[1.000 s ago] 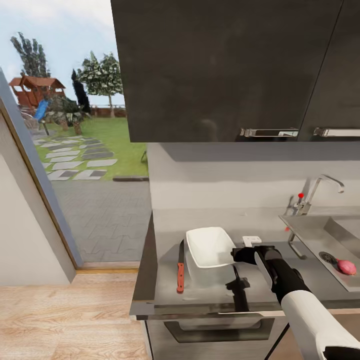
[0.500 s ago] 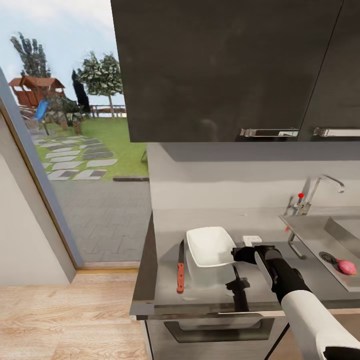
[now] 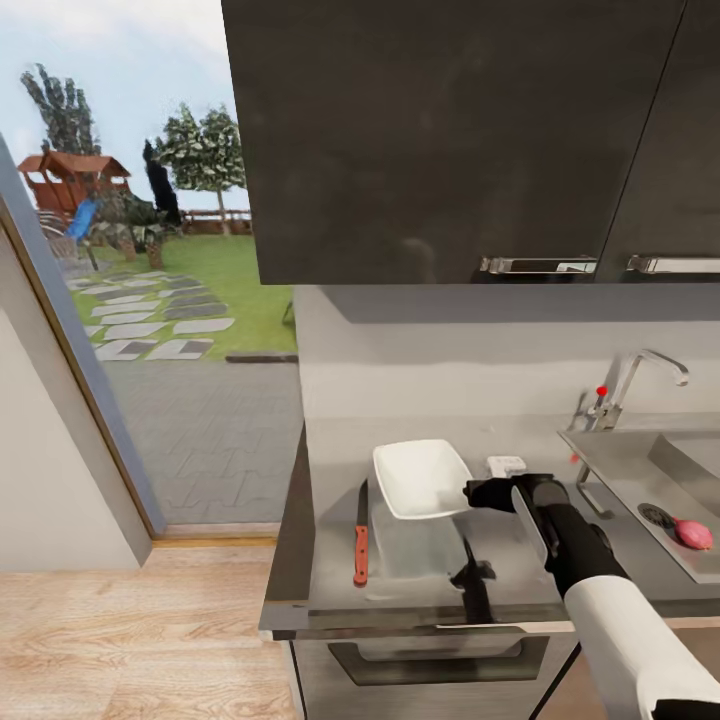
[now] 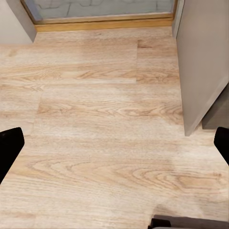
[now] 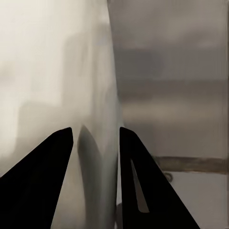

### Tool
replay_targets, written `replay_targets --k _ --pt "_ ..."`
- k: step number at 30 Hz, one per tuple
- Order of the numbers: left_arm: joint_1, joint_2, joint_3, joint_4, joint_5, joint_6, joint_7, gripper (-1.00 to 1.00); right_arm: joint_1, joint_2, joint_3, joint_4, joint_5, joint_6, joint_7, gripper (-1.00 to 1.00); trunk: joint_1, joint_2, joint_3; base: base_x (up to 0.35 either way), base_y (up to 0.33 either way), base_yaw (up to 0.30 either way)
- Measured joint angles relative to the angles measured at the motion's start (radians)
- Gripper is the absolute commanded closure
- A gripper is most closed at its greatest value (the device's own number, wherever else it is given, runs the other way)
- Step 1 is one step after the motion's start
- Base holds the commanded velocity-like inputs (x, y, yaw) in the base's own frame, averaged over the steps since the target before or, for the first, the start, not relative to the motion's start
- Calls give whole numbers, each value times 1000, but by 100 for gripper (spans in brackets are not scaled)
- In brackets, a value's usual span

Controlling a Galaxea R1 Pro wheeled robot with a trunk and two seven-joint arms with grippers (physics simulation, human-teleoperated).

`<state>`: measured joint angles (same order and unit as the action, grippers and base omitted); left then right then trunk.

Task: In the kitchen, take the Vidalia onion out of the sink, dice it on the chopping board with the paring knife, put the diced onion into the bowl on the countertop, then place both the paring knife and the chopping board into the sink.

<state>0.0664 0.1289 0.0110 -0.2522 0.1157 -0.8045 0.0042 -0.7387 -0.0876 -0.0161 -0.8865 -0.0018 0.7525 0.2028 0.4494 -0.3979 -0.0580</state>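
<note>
White and rectangular, the single ceramic bowl (image 3: pixel 420 480) hangs lifted over the grey countertop (image 3: pixel 330 590), its rim pinched between the black fingers of the right gripper (image 3: pixel 476 494). In the right wrist view the two dark fingers (image 5: pixel 45 176) clamp the bowl's pale wall (image 5: pixel 98 143) between them, so that hand is clenched on the bowl.

One paring knife with a red-orange handle (image 3: pixel 361 545) lies flat on the countertop, near the counter's left edge and just beside the clear chopping board (image 3: pixel 415 550) (a faint, glassy slab under the raised bowl). One pink-red Vidalia onion (image 3: pixel 693 534) sits in the steel sink (image 3: pixel 620 460), close to the round drain (image 3: pixel 656 516) and well apart from the bowl. One chrome tap (image 3: pixel 640 380) stands behind the basin.

No writing or brand can be read anywhere.

Bare counter lies between the board and the sink's rim, and in front of the knife toward the front edge.

Two black fingertips (image 4: pixel 10 148) of the left gripper (image 4: pixel 114 148) stand wide apart over the light wooden floor (image 4: pixel 95 119), holding nothing.
</note>
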Motion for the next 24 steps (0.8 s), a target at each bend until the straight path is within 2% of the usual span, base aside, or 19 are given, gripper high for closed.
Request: replay_targets --k 3,10,24 --pt "1 0 0 1 0 0 0 -100 0 0 0 -35 -1 37 0 100 0 0 0 0 0 0" --pt "1 0 0 0 0 0 0 -100 0 0 0 -61 1 51 -1 100 0 0 0 0 64 0" --pt "1 0 1 0 -1 0 0 -100 0 -2 0 -63 1 52 -1 100 0 0 0 34 280 0"
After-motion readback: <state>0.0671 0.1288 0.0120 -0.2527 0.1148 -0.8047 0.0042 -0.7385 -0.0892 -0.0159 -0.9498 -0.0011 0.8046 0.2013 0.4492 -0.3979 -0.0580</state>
